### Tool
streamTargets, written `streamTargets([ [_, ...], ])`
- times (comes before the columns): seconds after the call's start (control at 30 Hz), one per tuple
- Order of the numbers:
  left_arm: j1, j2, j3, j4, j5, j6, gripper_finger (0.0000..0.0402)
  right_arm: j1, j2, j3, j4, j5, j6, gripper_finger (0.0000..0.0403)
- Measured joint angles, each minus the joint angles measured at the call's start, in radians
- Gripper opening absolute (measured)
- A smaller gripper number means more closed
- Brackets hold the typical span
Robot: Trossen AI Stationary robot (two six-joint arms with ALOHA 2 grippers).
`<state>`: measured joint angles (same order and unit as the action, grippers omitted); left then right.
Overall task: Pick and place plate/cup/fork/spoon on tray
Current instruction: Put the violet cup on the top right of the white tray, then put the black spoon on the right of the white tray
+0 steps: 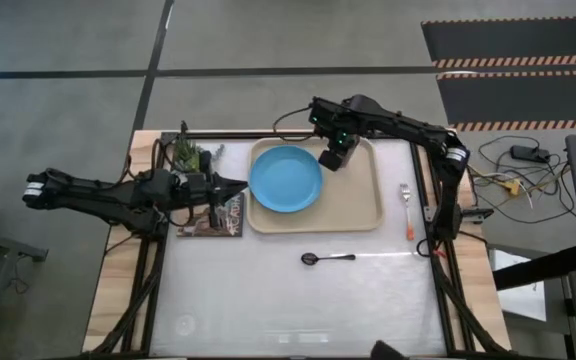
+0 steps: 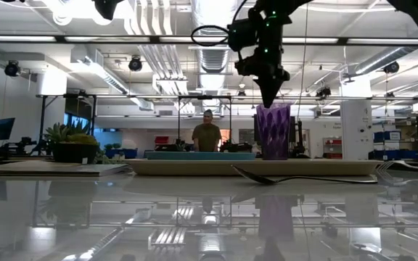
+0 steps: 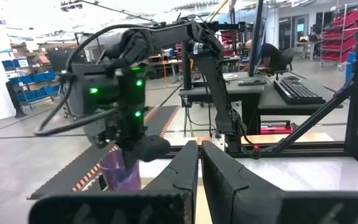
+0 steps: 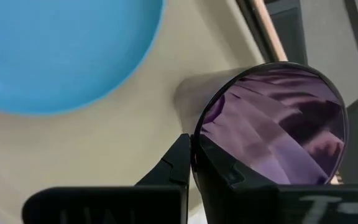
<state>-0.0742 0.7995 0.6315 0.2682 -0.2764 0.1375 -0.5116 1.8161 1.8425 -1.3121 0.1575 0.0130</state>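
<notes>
Progress 2 of 4: plate (image 1: 286,179) and cup (image 2: 273,131) sitting on tray (image 1: 360,212) | right gripper (image 4: 193,163) pinching cup's rim (upright) | spoon (image 1: 326,258), fork (image 1: 406,210) waiting on table | left gripper (image 3: 200,163) idling closed beside tray

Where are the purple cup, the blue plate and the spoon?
cup (image 2: 273,132), low view, its ridged side wall
plate (image 1: 286,179), high view, centre of its flat face
spoon (image 1: 310,259), high view, its rounded bowl
</notes>
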Motion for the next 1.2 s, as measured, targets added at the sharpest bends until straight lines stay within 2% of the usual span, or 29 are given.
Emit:
streamTargets([
  [0.13,0.0,0.002,0.0,-0.002,0.0,0.0,0.0003,-0.022,0.002,0.003,0.05,0.0,0.001,0.0008],
  [0.63,0.0,0.003,0.0,-0.001,0.0,0.0,0.0003,-0.037,0.002,0.002,0.068,0.0,-0.01,0.0011],
  [0.97,0.0,0.003,0.0,-0.001,0.0,0.0,0.0003,-0.037,0.002,0.004,0.069,0.001,0.014,0.0092],
  [1.2,0.0,0.003,0.0,-0.001,0.0,0.0,0.0003,-0.034,-0.014,0.07,0.057,0.002,0.037,0.0119],
])
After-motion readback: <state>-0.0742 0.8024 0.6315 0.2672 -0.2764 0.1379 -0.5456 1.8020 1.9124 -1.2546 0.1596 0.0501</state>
